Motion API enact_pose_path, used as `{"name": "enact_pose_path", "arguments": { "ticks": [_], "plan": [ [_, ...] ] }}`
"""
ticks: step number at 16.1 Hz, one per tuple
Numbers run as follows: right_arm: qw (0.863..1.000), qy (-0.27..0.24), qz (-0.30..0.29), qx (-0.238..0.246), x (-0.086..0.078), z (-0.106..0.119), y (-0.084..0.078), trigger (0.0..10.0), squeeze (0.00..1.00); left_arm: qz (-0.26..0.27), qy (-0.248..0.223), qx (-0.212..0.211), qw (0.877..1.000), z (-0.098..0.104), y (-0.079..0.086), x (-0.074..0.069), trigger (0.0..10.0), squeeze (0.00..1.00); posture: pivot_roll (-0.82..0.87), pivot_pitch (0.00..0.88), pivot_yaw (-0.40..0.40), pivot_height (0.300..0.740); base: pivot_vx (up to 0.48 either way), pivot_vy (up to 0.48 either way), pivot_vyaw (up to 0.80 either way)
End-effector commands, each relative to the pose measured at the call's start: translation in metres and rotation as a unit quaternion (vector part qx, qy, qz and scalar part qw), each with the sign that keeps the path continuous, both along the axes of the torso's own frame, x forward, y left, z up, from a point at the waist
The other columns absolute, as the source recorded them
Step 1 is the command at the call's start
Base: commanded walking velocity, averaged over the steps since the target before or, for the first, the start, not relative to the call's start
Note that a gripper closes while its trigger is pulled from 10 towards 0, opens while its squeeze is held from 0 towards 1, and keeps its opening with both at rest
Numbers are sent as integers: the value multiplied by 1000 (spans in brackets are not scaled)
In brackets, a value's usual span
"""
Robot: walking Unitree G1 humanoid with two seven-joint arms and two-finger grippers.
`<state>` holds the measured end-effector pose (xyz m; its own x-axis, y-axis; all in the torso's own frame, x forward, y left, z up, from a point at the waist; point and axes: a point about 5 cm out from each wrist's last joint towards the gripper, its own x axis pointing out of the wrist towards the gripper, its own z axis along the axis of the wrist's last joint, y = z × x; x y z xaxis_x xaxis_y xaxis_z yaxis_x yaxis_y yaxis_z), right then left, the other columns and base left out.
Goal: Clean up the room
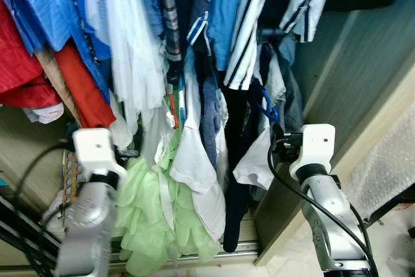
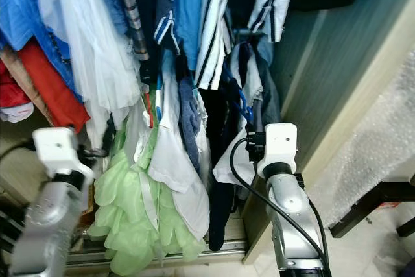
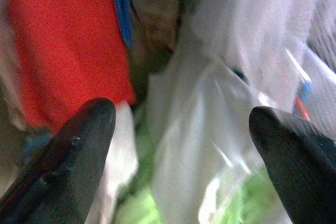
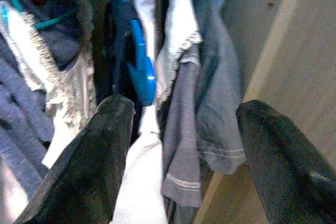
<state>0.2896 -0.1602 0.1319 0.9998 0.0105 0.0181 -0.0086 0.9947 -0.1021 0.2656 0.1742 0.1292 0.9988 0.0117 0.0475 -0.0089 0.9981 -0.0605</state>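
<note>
Left eye view: an open wardrobe is packed with hanging clothes, a red garment (image 1: 78,89) at its left side, a pale green ruffled garment (image 1: 152,218) low in the middle, a striped shirt (image 1: 249,24) higher up. The wardrobe's side panel (image 1: 350,76) bounds the right edge, with bubble wrap (image 1: 292,257) just outside it. Both silver arms reach toward the clothes.

Left wrist view: the left tool (image 3: 181,145) has its fingers wide apart, holding nothing, close before the red garment and white cloth (image 3: 210,129).

Right wrist view: the right tool (image 4: 184,145) is likewise spread and empty, facing a blue hanger (image 4: 140,66) and a grey garment (image 4: 210,93) beside the panel.
</note>
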Motion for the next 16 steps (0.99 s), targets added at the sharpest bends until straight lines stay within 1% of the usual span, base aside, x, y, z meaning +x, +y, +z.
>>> {"name": "enact_pose_path", "arguments": {
  "ticks": [1, 2, 4, 5, 6, 7, 8, 9, 10, 12, 13, 14, 16],
  "plan": [
    [1000, -2, 9, -7, -1, 1, 1, 10000, 0, -13, 6, -5, 1000, -5, -5, -2, 10000, 0, 8, 0, -28, 740, 0, 0, 0],
    [1000, -3, 10, -10, -1, 0, 1, 10000, 0, -24, 6, -12, 1000, -7, -8, -3, 10000, 0, 9, 0, -28, 740, 0, 0, 0],
    [1000, 8, -2, 3, -2, -6, -4, 10000, 0, -16, 15, -6, 1000, -12, -6, -6, 10000, 0, 13, 0, -25, 740, 0, 0, 0],
    [999, 22, -18, 15, -13, -12, -14, 10000, 0, -10, 14, 1, 1000, -11, 6, -11, 10000, 0, 15, 0, -26, 740, 0, 0, 0],
    [999, 24, -19, 15, -17, -13, -16, 10000, 0, -8, 12, 3, 1000, -11, 8, -13, 10000, 0, 16, 0, -26, 740, 0, 0, 0],
    [999, 36, -24, 7, -34, -19, -24, 10000, 0, 11, 24, -1, 1000, -16, 21, -24, 10000, 0, 18, 0, -25, 740, 0, 0, 0],
    [999, 41, -25, 4, -39, -21, -27, 10000, 0, 19, 28, 4, 999, -19, 24, -29, 10000, 0, 18, 0, -25, 740, 0, 0, 0],
    [998, 51, -25, -6, -49, -25, -34, 10000, 0, 27, 38, 6, 999, -25, 29, -40, 10000, 0, 15, 0, -22, 740, 0, 0, 0],
    [998, 51, -24, -5, -50, -25, -35, 10000, 0, 25, 42, 0, 999, -27, 28, -43, 10000, 0, 15, 0, -21, 740, 0, 0, 0],
    [999, 47, -16, -12, -46, -23, -33, 10000, 0, 17, 42, 9, 999, -28, 21, -42, 10000, 0, 16, 0, -22, 740, 0, 0, 0],
    [999, 41, -9, -16, -42, -20, -28, 10000, 0, 13, 38, 0, 999, -25, 17, -40, 10000, 0, 17, 0, -22, 740, 0, 0, 0],
    [999, 39, -4, -16, -41, -19, -25, 10000, 0, 8, 38, -13, 999, -24, 16, -40, 10000, 0, 15, 0, -21, 740, 0, 0, 0],
    [999, 40, 4, -22, -39, -19, -22, 10000, 0, 52, 49, 25, 997, -24, 17, -41, 10000, 0, 17, 0, -20, 740, 0, 0, 800]
  ]
}}
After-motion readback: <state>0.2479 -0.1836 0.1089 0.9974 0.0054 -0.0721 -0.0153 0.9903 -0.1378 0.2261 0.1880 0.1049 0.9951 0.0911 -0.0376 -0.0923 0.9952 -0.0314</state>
